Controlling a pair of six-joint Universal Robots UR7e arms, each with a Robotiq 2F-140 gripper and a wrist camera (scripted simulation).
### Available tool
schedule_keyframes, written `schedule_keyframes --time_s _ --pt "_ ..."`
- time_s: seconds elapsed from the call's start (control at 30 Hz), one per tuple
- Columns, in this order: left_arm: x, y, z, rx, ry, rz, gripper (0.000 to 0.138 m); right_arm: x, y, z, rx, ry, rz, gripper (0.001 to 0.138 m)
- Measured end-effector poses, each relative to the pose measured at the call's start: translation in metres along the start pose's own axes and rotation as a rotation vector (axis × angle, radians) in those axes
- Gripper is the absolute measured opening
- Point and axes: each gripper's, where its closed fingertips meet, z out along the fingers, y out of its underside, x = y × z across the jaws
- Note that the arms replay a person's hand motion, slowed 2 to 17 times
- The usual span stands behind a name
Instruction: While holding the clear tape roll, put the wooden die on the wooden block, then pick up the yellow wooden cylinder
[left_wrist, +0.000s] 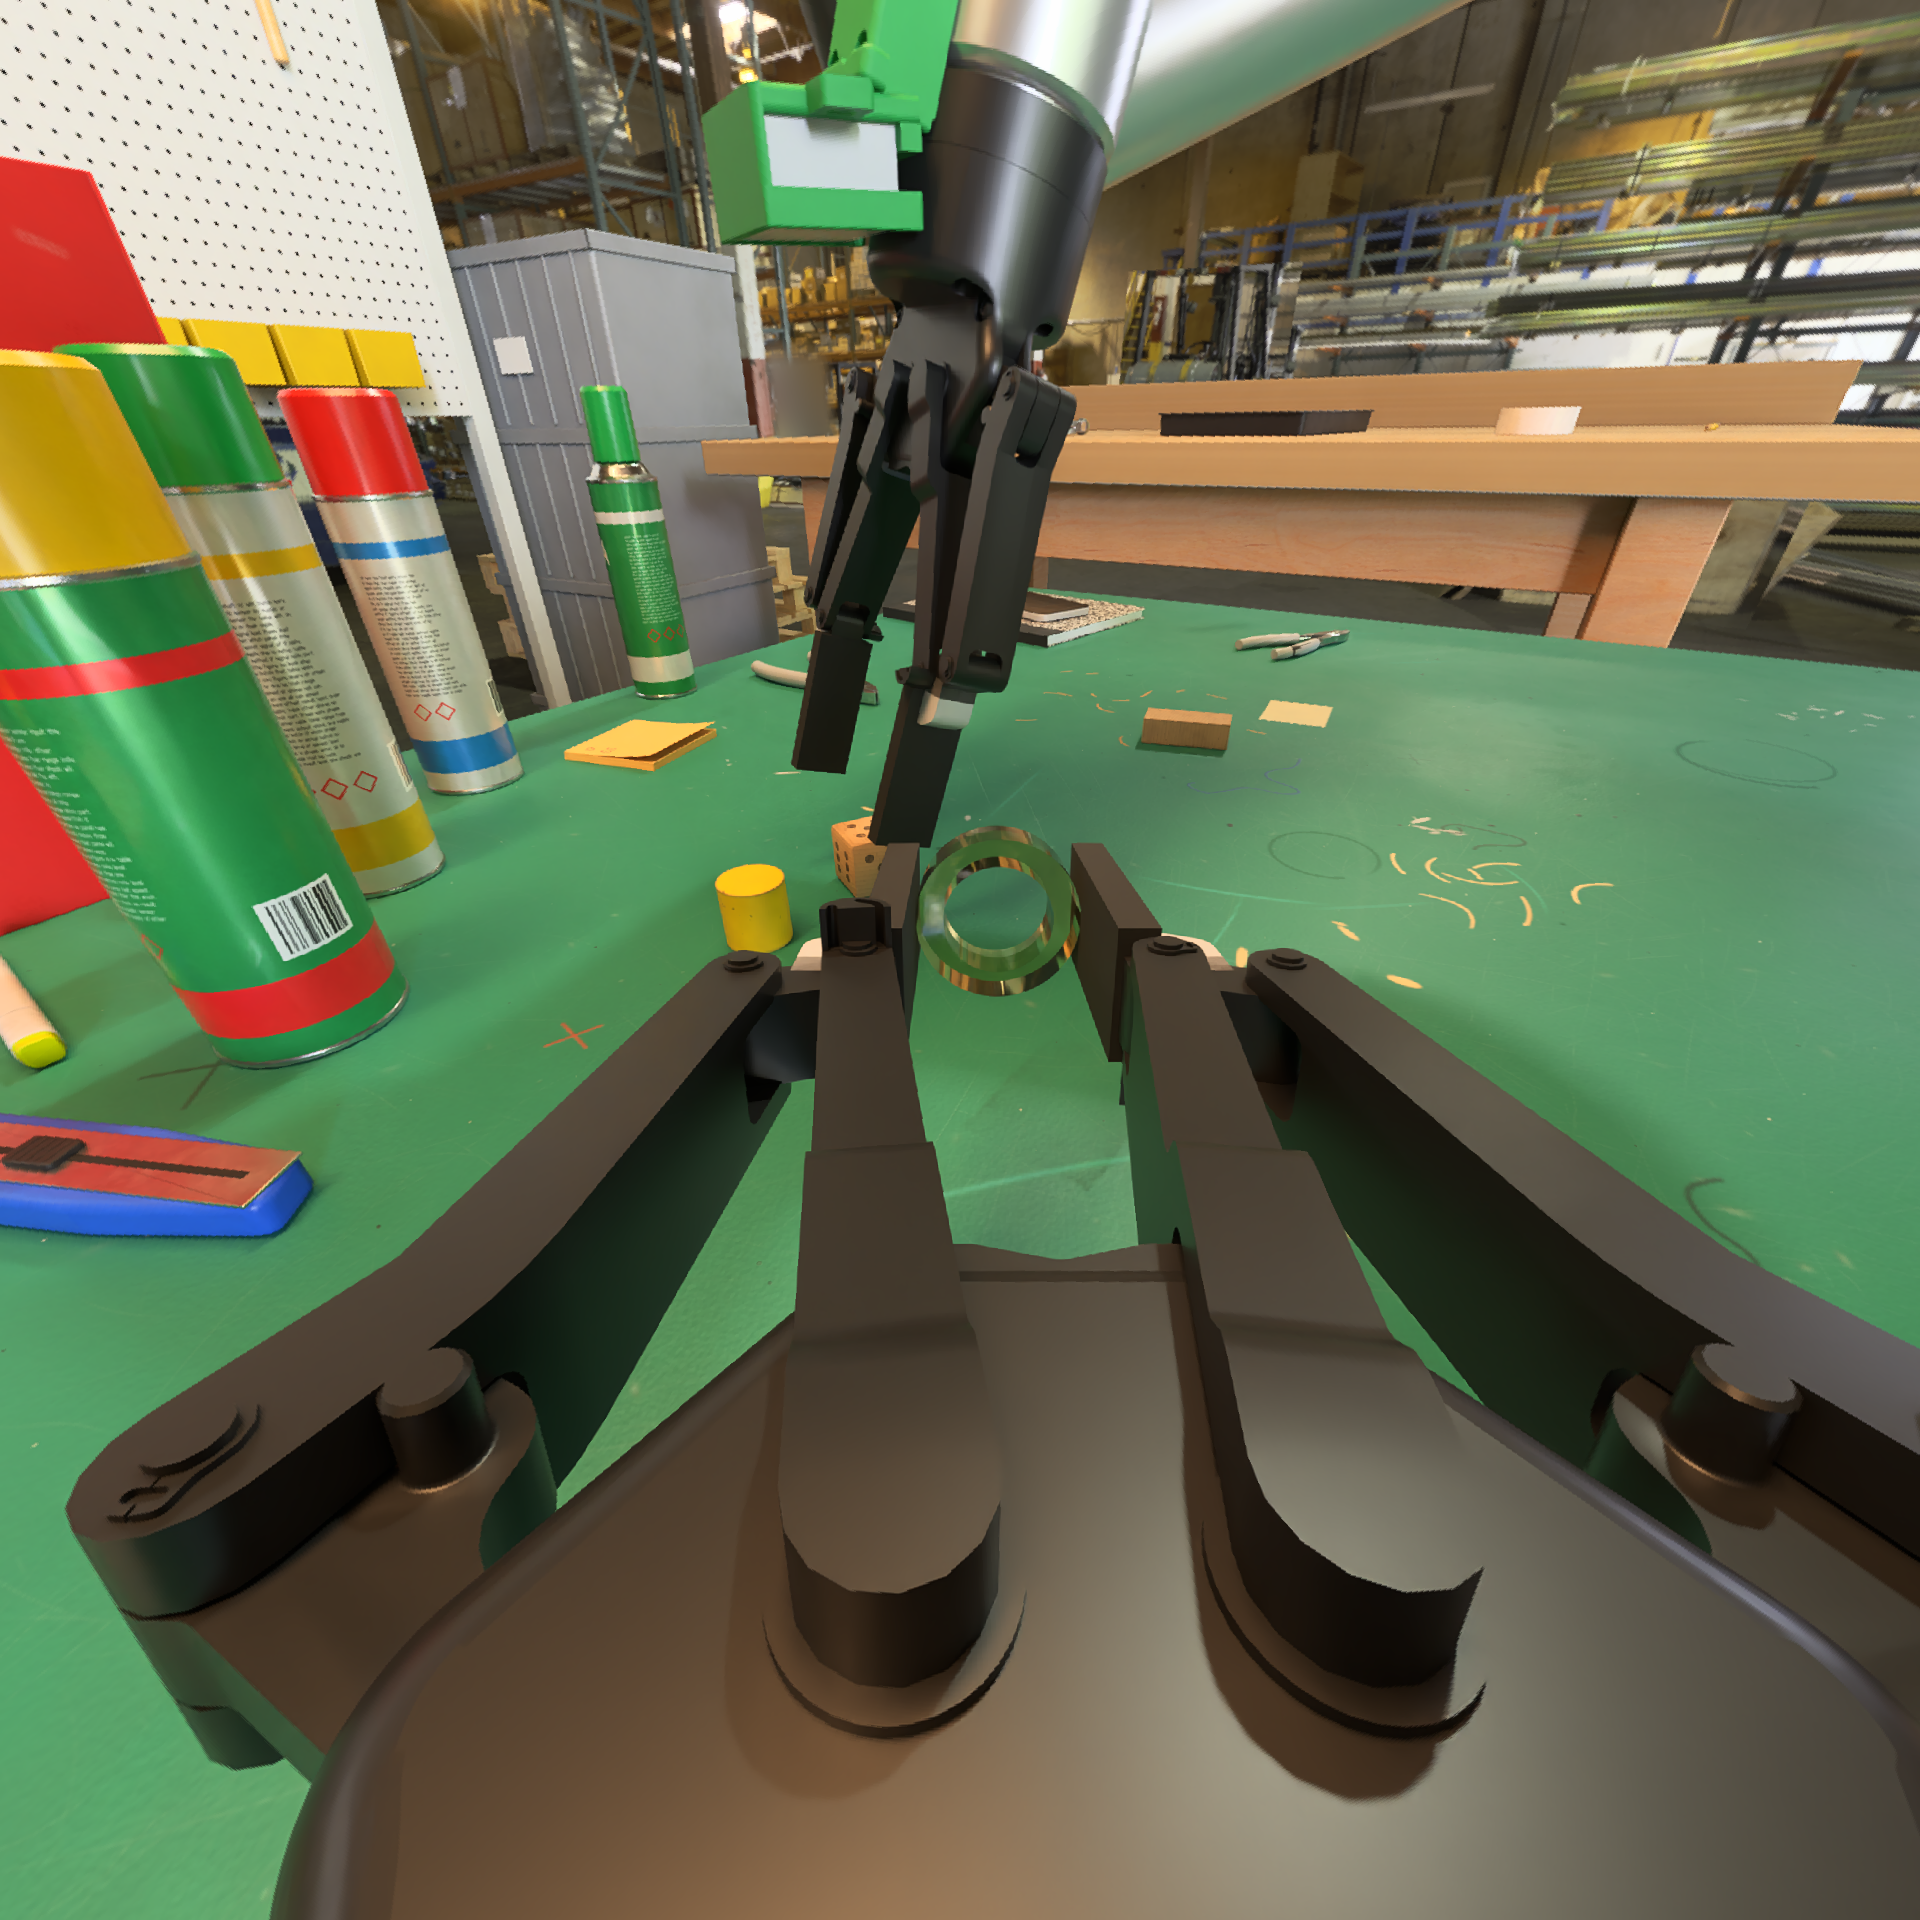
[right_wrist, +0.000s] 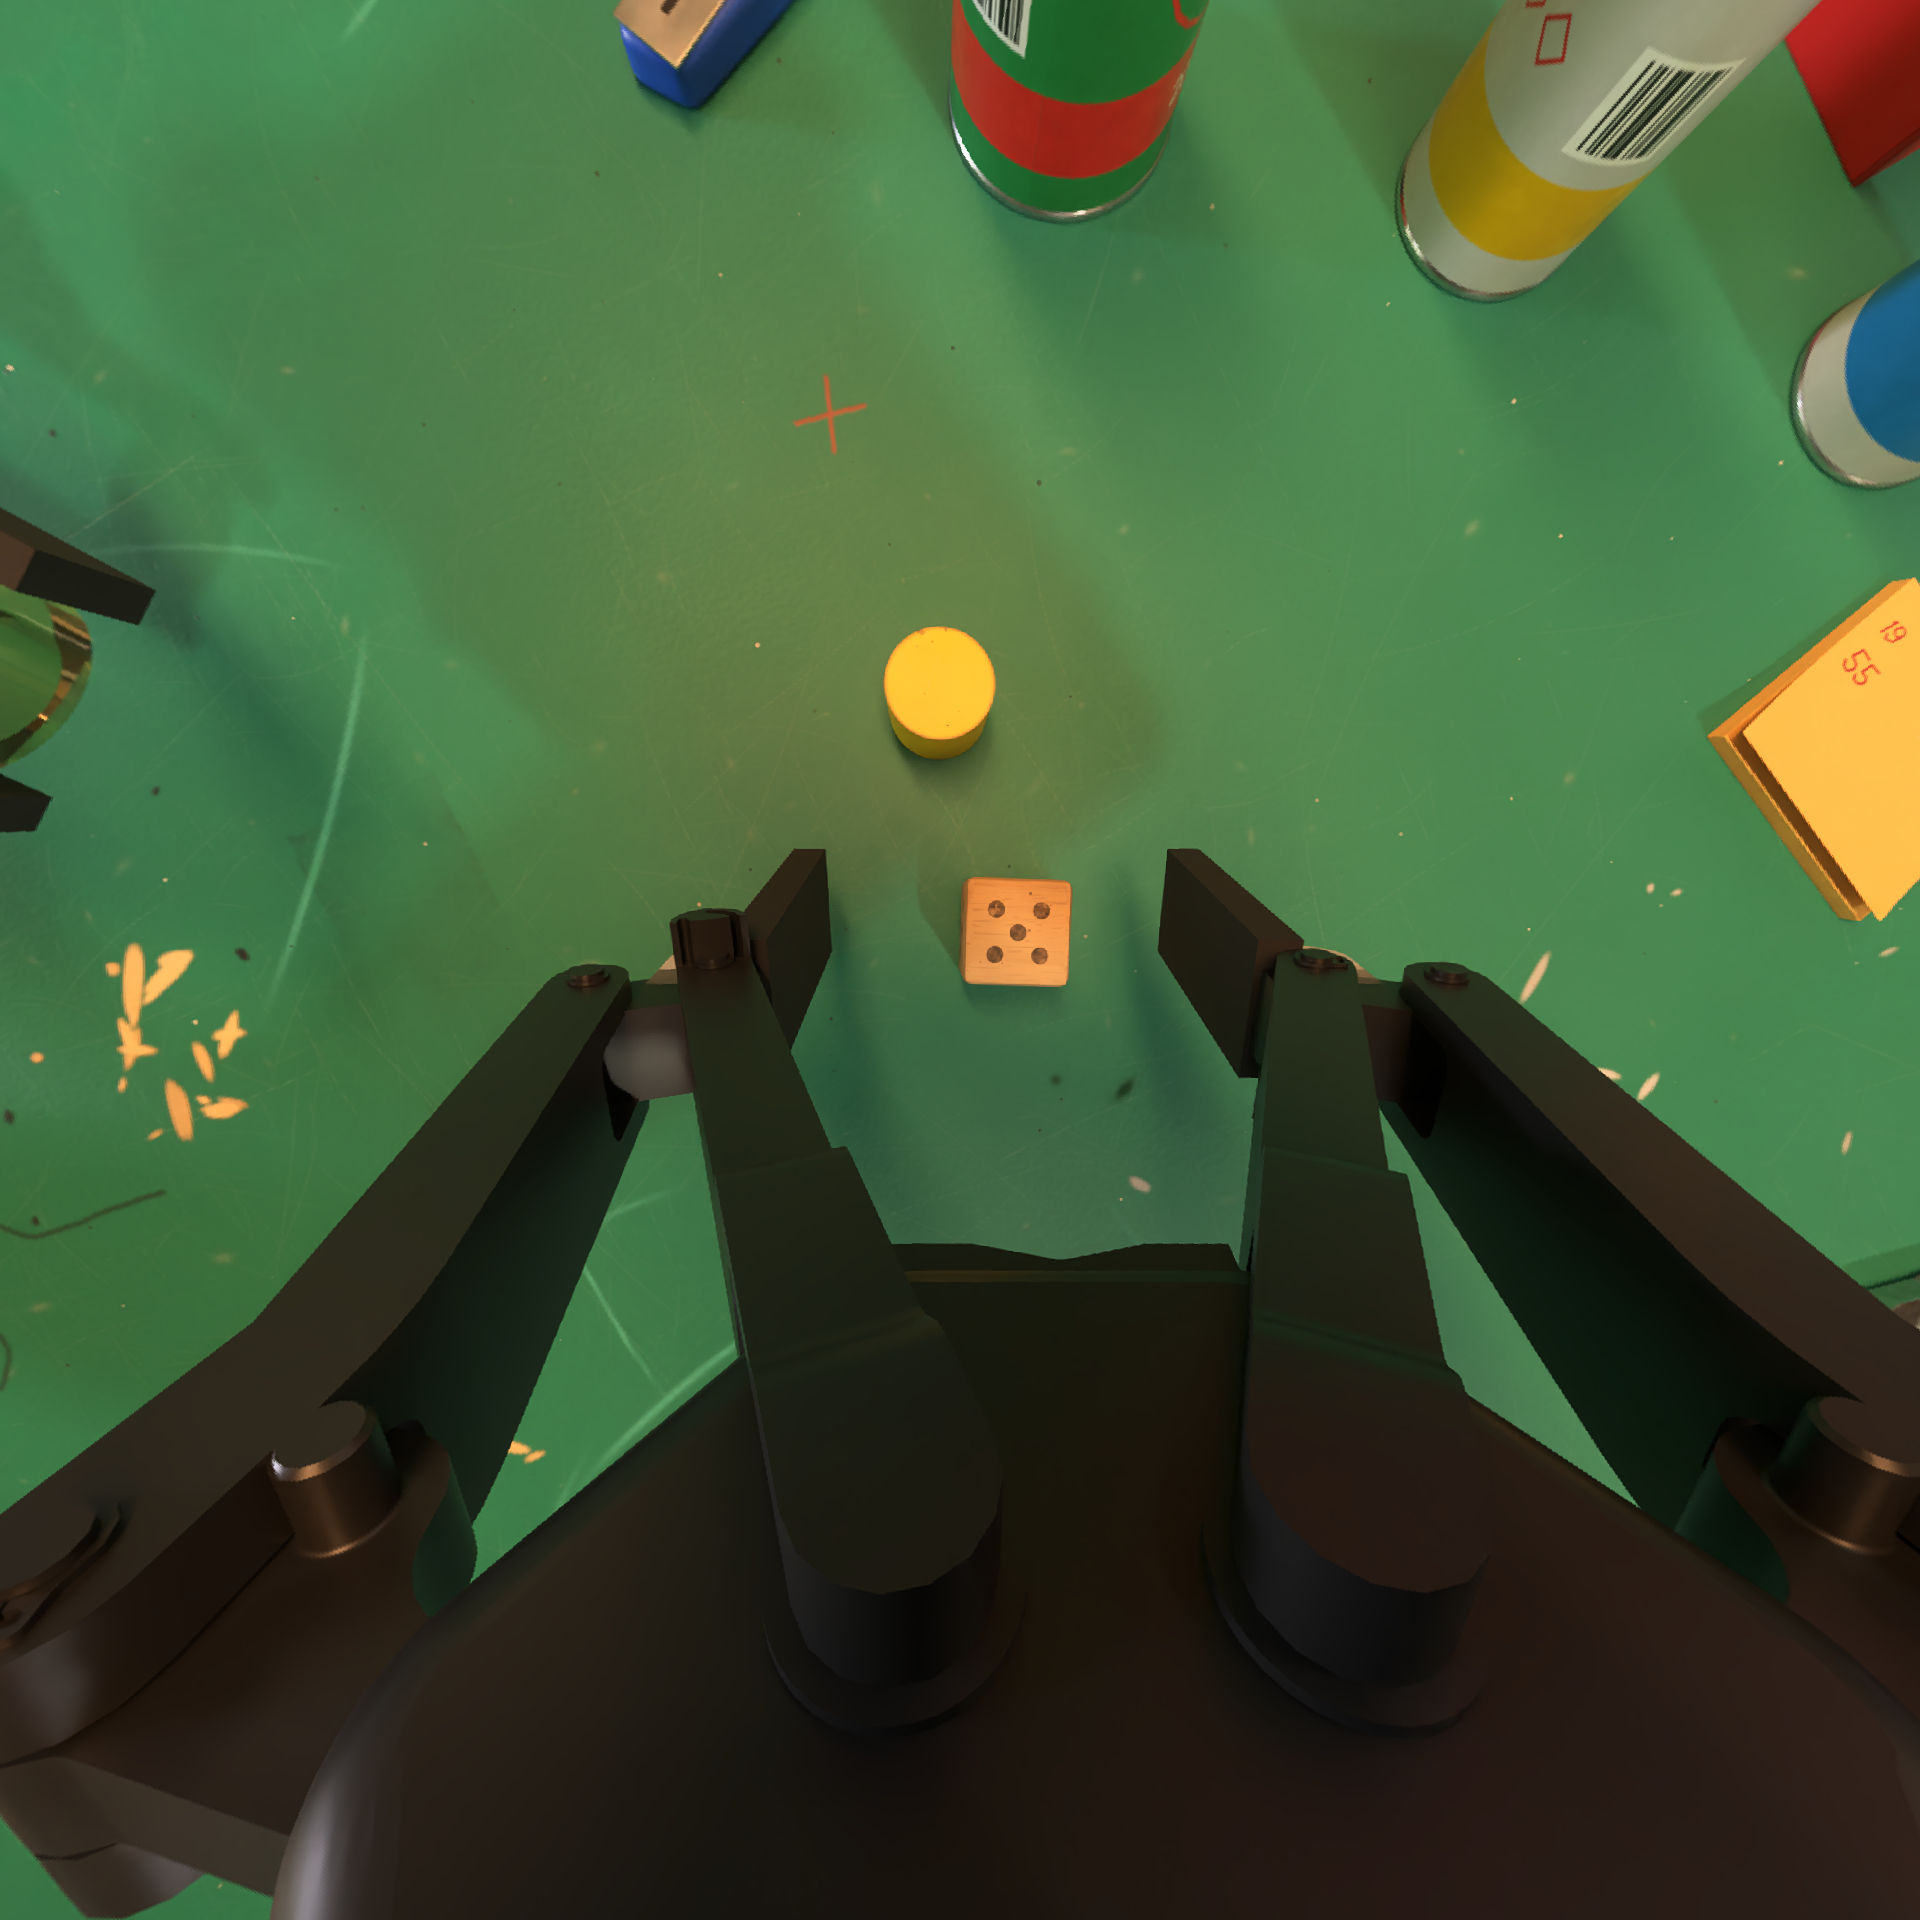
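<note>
- The left gripper (left_wrist: 995, 914) has its fingers closed on the clear tape roll (left_wrist: 997, 910); the roll stands on edge between the pads, its hole facing the camera, and appears lifted off the green mat (left_wrist: 1455, 1039); I judge it is held apart like this so the other arm has room to work.
- Just beyond the roll, the right gripper (right_wrist: 995, 914) hangs over the wooden die (right_wrist: 1016, 932), pointing down; its fingers are spread wide, one on each side of the die and touching neither face; the die lies flat on the mat, five pips up, so it looks lined up for a straight grasp not yet made.
- The yellow wooden cylinder (right_wrist: 938, 691) stands upright just beside the die; being so near, it could be knocked as the fingers close.
- Farther off, the wooden block (left_wrist: 1185, 727) lies flat on the mat, well apart from the die; its broad top face suits setting the die there.
- To the left, spray cans (left_wrist: 177, 748) stand clear of the work.
</note>
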Motion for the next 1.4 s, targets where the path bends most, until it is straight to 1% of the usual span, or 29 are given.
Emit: schedule_keyframes --time_s 0.2,0.37,0.9,1.0,1.13,1.4 --pt "0.0 0.0 0.0 0.002 0.003 -0.006 0.039 0.002 0.001 0.005 -0.046 -0.015 0.005 0.083" --pt "0.0 0.0 -0.001 0.004 0.004 -0.007 0.039 0.001 0.001 0.01 -0.065 -0.033 0.005 0.082" --pt "-0.005 0.002 -0.005 0.002 -0.014 -0.008 0.039 0.006 0.005 0.027 -0.111 -0.03 0.014 0.082" --pt "-0.006 0.002 -0.007 0.003 -0.019 -0.012 0.039 0.007 0.006 0.029 -0.117 -0.033 0.016 0.078" --pt "-0.007 0.002 -0.008 0.005 -0.026 -0.016 0.039 0.007 0.006 0.031 -0.121 -0.037 0.019 0.07" --pt "-0.009 0.004 -0.011 0.002 -0.036 -0.019 0.039 0.007 0.006 0.035 -0.113 -0.038 0.015 0.06"
